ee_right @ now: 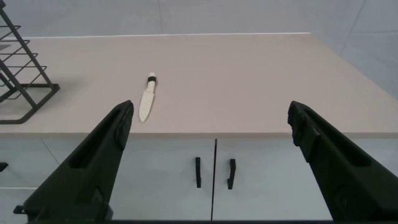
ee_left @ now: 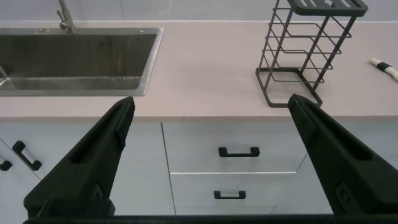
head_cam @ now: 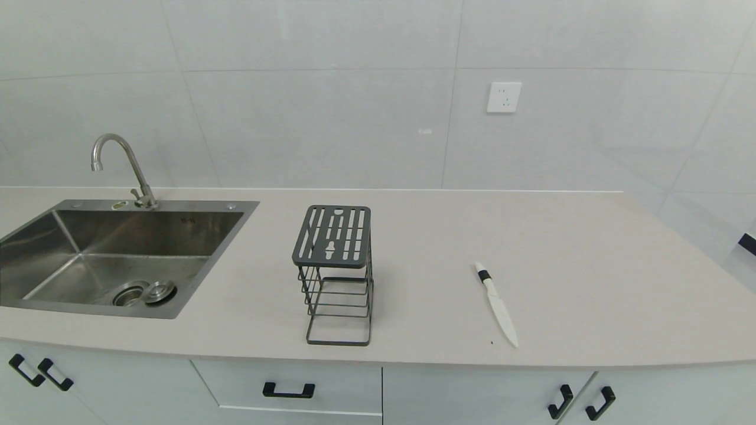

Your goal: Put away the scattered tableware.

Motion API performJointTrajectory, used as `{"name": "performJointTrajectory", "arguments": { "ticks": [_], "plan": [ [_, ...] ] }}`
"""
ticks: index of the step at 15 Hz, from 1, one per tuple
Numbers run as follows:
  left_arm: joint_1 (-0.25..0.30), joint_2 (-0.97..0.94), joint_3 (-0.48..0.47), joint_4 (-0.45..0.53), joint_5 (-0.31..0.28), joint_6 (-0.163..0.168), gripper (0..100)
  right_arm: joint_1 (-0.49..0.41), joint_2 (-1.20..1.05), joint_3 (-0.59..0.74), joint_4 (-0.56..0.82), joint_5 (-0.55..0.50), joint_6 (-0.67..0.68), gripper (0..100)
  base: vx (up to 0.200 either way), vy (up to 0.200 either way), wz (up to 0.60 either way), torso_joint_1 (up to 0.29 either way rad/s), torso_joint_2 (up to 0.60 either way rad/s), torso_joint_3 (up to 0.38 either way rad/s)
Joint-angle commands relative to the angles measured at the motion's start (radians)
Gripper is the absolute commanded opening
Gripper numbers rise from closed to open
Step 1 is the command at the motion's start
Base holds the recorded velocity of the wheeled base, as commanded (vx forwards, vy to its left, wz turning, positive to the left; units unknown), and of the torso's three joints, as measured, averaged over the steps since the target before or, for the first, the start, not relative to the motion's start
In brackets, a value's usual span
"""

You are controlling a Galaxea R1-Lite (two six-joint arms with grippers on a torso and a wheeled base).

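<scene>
A white knife [head_cam: 497,304] with a black band near its handle lies flat on the beige counter, right of centre, its blade toward the counter's front edge. A dark wire rack [head_cam: 336,273] with a slotted top plate stands upright at the counter's middle. My left gripper [ee_left: 211,102] is open, held low in front of the cabinet drawers, short of the counter; the rack [ee_left: 301,53] stands beyond it. My right gripper [ee_right: 211,106] is also open, in front of the cabinet doors, with the knife [ee_right: 148,104] on the counter ahead. Both grippers hold nothing.
A steel sink [head_cam: 106,254] with a curved faucet [head_cam: 121,168] is set into the counter [head_cam: 561,248] at the left. A tiled wall with a white socket [head_cam: 504,97] backs the counter. Drawers and doors with black handles [head_cam: 288,390] run below.
</scene>
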Motion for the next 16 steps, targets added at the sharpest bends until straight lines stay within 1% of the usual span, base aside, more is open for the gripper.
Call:
{"name": "performJointTrajectory", "arguments": {
  "ticks": [1, 12, 16],
  "plan": [
    [0.000, 0.002, 0.000, -0.001, 0.000, 0.000, 100, 0.000, 0.000, 0.000, 0.000, 0.000, 0.000, 100, 0.000, 0.000, 0.00, 0.000, 0.00, 0.000],
    [0.000, 0.002, 0.000, -0.001, 0.000, 0.000, 100, 0.000, 0.000, 0.000, 0.000, 0.000, 0.000, 100, 0.000, 0.000, 0.00, 0.000, 0.00, 0.000],
    [0.000, 0.002, 0.000, -0.001, 0.000, 0.000, 100, 0.000, 0.000, 0.000, 0.000, 0.000, 0.000, 100, 0.000, 0.000, 0.00, 0.121, -0.25, -0.118]
  ]
}}
